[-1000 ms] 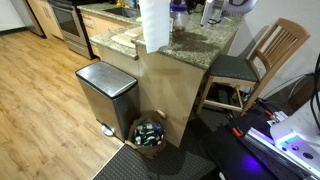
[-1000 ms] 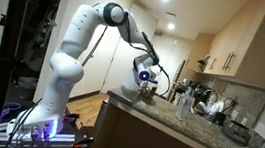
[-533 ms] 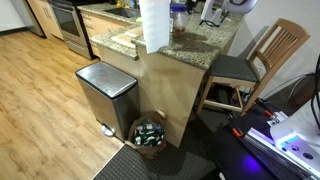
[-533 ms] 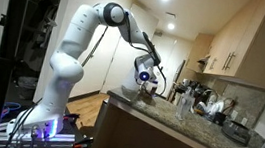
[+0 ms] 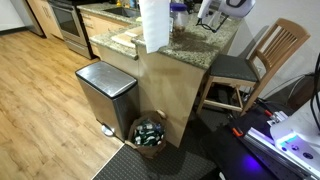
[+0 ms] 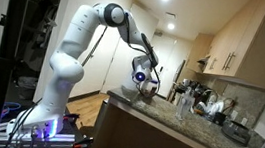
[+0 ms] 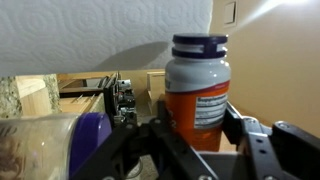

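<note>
Gripper: I have my gripper (image 7: 195, 138) closed on the bottle, one finger on each side of it.
Bottle: the orange-labelled bottle (image 7: 197, 85) with a blue cap lies on its side between my fingers, at the granite counter (image 5: 195, 45).
Behind it: paper towel roll (image 7: 100, 35).
Beside it: purple-lidded jar (image 7: 55, 145).

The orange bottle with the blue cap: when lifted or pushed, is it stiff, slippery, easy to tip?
The orange bottle looks like rigid plastic, so it should probably keep its shape. Its smooth label may be slippery. It is taller than wide, so a push near the blue cap could tip it if it stood upright.
</note>
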Controlling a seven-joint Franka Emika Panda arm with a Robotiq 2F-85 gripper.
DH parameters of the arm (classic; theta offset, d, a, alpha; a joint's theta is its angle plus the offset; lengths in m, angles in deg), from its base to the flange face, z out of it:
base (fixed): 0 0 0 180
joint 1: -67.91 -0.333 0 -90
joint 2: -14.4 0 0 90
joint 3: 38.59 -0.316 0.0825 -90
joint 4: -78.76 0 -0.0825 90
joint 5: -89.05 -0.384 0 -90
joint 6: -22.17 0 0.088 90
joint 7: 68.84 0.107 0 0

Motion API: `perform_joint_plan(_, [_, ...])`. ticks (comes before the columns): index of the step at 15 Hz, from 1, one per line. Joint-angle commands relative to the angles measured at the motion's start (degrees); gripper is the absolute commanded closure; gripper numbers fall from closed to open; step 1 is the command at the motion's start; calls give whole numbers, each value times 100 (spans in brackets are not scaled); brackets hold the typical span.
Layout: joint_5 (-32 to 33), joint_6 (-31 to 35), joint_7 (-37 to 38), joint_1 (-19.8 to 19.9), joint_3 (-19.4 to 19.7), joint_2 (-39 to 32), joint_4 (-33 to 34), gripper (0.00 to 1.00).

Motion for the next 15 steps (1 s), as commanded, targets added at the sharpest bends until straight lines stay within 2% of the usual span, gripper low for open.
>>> perform_joint_plan(1, [-587, 138, 820, -112, -166, -17, 198, 76])
perform_joint_plan(5, [-1443, 449, 1540, -258, -285, -14, 339, 76])
perform_joint_plan(6, [-1095, 161, 1262, -230, -218, 2, 193, 51])
perform_joint_plan(9, [-1205, 275, 1490, -276, -240, 2, 244, 51])
perform_joint_plan(10, [-1206, 388, 1658, -268, -241, 14, 269, 76])
perform_joint_plan(12, [-1176, 551, 2524, -82, -101, 55, 419, 76])
perform_joint_plan(15, [-1171, 917, 3409, 55, 68, 99, 621, 76])
